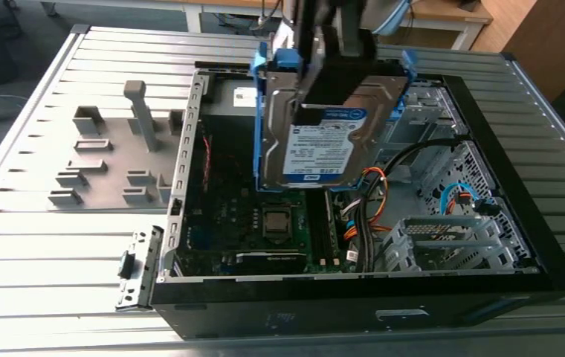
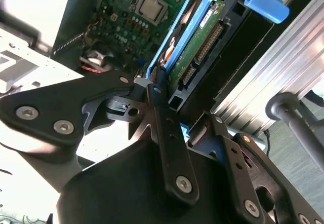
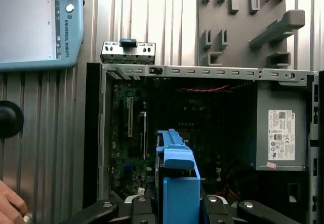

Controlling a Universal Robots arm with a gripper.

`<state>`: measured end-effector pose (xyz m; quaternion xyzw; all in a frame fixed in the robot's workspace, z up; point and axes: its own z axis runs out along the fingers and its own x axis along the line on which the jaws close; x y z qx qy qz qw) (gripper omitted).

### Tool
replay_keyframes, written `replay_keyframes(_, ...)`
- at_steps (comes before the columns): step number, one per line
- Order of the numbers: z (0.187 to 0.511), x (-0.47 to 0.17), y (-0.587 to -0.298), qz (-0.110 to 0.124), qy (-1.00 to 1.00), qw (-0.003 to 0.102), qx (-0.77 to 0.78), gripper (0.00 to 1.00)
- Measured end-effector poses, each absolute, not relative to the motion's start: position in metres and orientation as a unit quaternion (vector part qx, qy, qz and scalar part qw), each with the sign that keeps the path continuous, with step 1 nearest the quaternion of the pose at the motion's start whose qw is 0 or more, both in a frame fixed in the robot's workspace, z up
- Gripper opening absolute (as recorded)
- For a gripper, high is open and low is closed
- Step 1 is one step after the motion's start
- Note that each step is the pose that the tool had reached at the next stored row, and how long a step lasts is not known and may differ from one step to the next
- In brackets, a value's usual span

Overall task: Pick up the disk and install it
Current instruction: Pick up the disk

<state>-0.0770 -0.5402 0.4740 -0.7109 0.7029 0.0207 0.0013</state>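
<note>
Lying open on the ribbed table (image 1: 35, 260), the computer case (image 1: 362, 316) sits below the disk (image 1: 312, 152), which hangs on edge over the motherboard (image 1: 253, 245), long axis nearly upright. The gripper (image 1: 334, 89) clamps the disk's upper end from directly above, jaws closed against its flat faces.

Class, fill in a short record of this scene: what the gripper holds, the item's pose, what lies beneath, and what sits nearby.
Held item: the disk, a silver metal hard drive in a blue plastic caddy
Gripper: black gripper, shut on the disk's upper edge
Disk pose: on edge, over the open case, not seated
Below: open black computer case with green motherboard
Inside case: grey power-supply box with white sticker
Beside case: grey fixture plate on the slatted metal table
</note>
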Motion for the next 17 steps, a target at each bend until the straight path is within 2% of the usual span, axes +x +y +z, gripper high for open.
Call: replay_keyframes(17, 0.473, -0.055, -0.557, 0.022, 0.703, 0.000, -0.711, 0.36)
